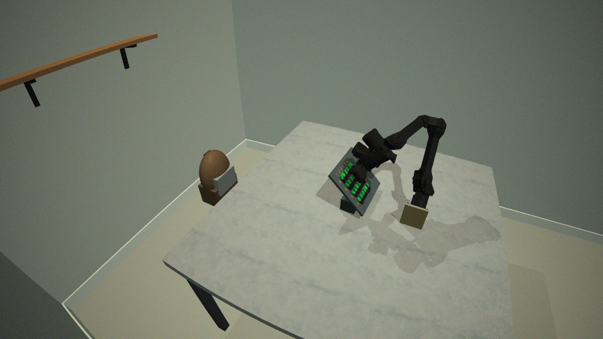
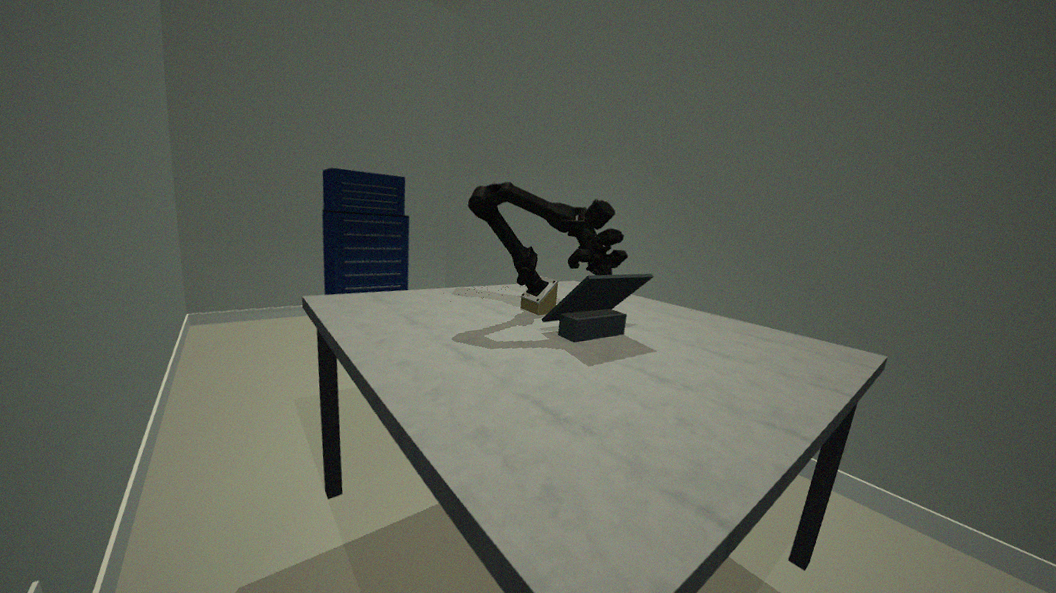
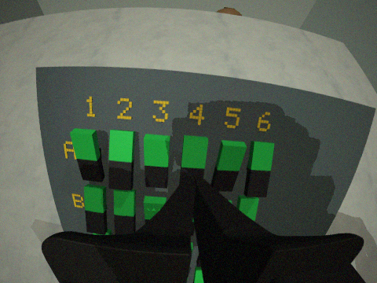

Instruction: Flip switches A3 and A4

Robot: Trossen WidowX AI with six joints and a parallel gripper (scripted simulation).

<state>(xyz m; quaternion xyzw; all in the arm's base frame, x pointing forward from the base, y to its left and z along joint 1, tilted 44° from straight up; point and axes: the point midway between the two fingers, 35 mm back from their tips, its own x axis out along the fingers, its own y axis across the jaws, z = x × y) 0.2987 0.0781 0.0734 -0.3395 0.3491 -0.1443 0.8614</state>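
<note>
The tilted dark panel (image 1: 368,201) (image 2: 602,289) (image 3: 338,130) carries rows of rocker switches, each with a green far half and a black near half. Switch A3 (image 3: 156,151) shows its green half large and its black half short, so its far end looks raised. Switch A4 (image 3: 195,151) shows its green half; its black half is partly hidden by the fingertips. My gripper (image 1: 359,179) (image 3: 192,182) is shut and empty. Its tips overlap A4's near half in the wrist view; contact cannot be told. In the exterior view the tips are hidden behind the panel.
Switch A2 (image 3: 121,147) stands left of A3 and switch A5 (image 3: 231,155) right of A4. The fingers cover much of row B and the rows nearer the arm. The panel stands on a dark block (image 1: 347,205) (image 2: 591,325) on the table (image 1: 269,236) (image 2: 625,463).
</note>
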